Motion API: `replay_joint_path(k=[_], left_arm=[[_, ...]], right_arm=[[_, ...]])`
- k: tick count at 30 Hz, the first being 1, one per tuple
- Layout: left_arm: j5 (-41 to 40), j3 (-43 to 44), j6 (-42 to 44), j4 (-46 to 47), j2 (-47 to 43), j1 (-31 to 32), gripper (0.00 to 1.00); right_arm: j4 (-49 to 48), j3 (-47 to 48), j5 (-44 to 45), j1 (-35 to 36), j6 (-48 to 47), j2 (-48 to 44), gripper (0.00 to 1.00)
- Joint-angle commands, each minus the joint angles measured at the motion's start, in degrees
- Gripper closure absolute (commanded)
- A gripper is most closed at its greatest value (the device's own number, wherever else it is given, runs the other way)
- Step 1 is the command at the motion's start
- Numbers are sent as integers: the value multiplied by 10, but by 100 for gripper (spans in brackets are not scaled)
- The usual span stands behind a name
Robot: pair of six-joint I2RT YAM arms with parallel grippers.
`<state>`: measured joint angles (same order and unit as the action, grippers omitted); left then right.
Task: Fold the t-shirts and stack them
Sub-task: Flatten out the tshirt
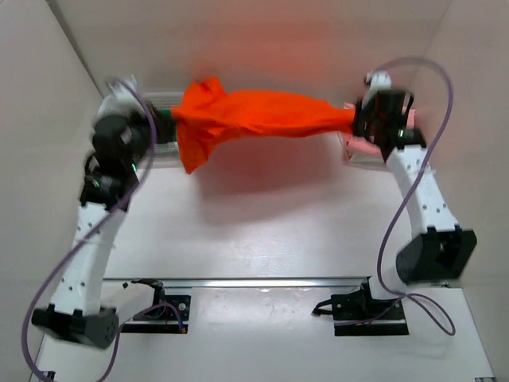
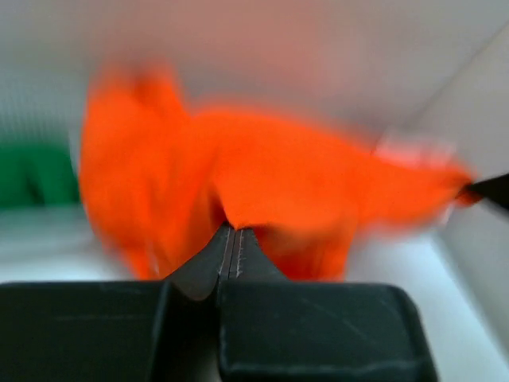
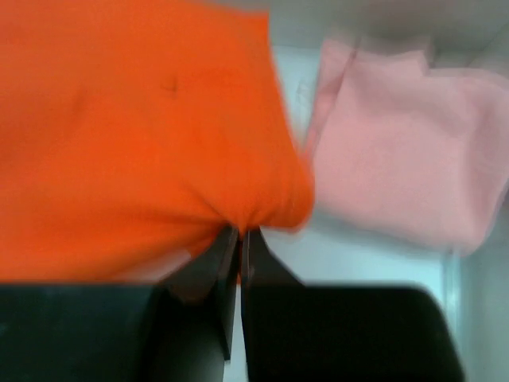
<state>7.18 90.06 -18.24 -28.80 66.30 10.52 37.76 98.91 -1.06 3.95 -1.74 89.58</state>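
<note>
Robot lab cell
White walls (image 1: 40,79) enclose a white table (image 1: 270,231); left arm (image 1: 86,263) and right arm (image 1: 421,191), trailing purple cables (image 1: 384,247), bolted by a metal rail (image 1: 238,282) at bottom

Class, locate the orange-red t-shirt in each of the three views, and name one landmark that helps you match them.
Top external: orange-red t-shirt strung across the upper middle.
Left wrist: centre, bunched above the shut left pincer.
Right wrist: upper left, pinched in the shut right pincer.
Landmark: pale pink t-shirt beside its right-held end, clear in top and right wrist views.
</note>
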Motion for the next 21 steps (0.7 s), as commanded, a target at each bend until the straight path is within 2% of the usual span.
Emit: replay_joint_path(k=[1, 5, 9, 10, 11, 13, 16, 21], left_arm=[[39, -305, -36, -7, -138, 16, 100], [59, -482, -89, -34, -221, 30, 100], [87, -580, -126, -58, -263, 51, 100], [91, -589, -138, -63, -280, 56, 100], [93, -609, -150, -64, -295, 60, 100], [98, -638, -157, -69, -316, 58, 100], [115, -647, -158, -65, -330, 48, 100], [96, -626, -140, -51, -296, 49, 100]], right_arm=[[1, -285, -40, -9, 87, -128, 100], [69, -436, -11, 35, 184, -186, 100], [119, -545, -7, 62, 247, -230, 100], [141, -528, 37, 99, 270, -235, 100], [148, -516, 33, 109, 275, -232, 100], [151, -509, -35, 66, 260, -223, 100], [145, -523, -29, 38, 256, -232, 100], [140, -552, -46, 6, 234, -230, 100]])
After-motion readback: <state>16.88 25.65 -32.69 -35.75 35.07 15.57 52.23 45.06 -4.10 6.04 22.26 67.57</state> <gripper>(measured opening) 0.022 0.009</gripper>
